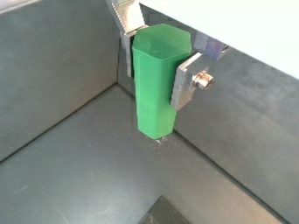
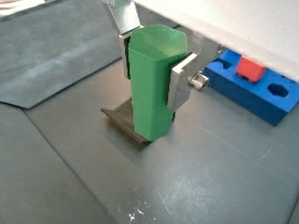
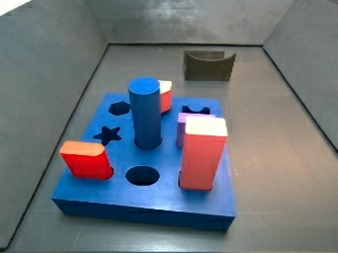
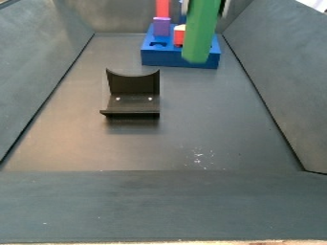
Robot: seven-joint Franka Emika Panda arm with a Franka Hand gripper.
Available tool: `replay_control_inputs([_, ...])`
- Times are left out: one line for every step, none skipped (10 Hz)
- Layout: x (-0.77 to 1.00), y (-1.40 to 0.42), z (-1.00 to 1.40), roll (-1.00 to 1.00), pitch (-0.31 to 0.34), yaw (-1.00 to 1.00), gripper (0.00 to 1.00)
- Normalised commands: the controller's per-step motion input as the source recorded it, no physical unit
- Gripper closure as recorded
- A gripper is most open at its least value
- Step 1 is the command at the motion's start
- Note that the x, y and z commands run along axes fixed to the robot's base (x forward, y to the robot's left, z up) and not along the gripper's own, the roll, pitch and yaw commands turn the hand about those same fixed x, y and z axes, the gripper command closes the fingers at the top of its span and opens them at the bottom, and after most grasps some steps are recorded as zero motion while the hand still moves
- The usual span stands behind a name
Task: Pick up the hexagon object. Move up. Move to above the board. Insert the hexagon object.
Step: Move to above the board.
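Observation:
My gripper (image 1: 156,54) is shut on the hexagon object (image 1: 158,83), a slim light-green faceted post, held upright between the silver fingers (image 1: 187,80). It also shows in a wrist view (image 2: 152,83), clear of the floor and over the dark olive block (image 2: 121,121). In a side view the hexagon object (image 4: 201,31) hangs in front of the board (image 4: 173,55). The board (image 3: 165,196) is a blue slab with a star hole (image 3: 109,133) and a round hole (image 3: 141,177). A corner of the board shows in a wrist view (image 2: 263,94). The gripper is out of view in the side view that looks down on the board.
A thick blue cylinder (image 3: 145,111), a short red block (image 3: 86,158) and a tall red block (image 3: 203,153) stand on the board. The dark olive block with a curved notch (image 4: 130,96) sits on the grey floor, also seen from the board's side (image 3: 208,64). Grey walls enclose the bin.

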Motion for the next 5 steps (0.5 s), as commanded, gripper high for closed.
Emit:
replay_control_inputs([0.01, 0.01, 0.82, 0.05, 0.111, 0.02, 1.0])
replay_control_inputs([0.01, 0.0, 0.61, 0.05, 0.105, 0.02, 1.0])
replay_control_inputs([0.01, 0.0, 0.45, 0.05, 0.105, 0.02, 1.0])
replay_control_inputs([0.01, 0.0, 0.24, 0.06, 0.107, 0.03, 1.0])
replay_control_inputs([0.04, -1.0, 0.07, 0.18, 0.525, -0.1, 1.0])
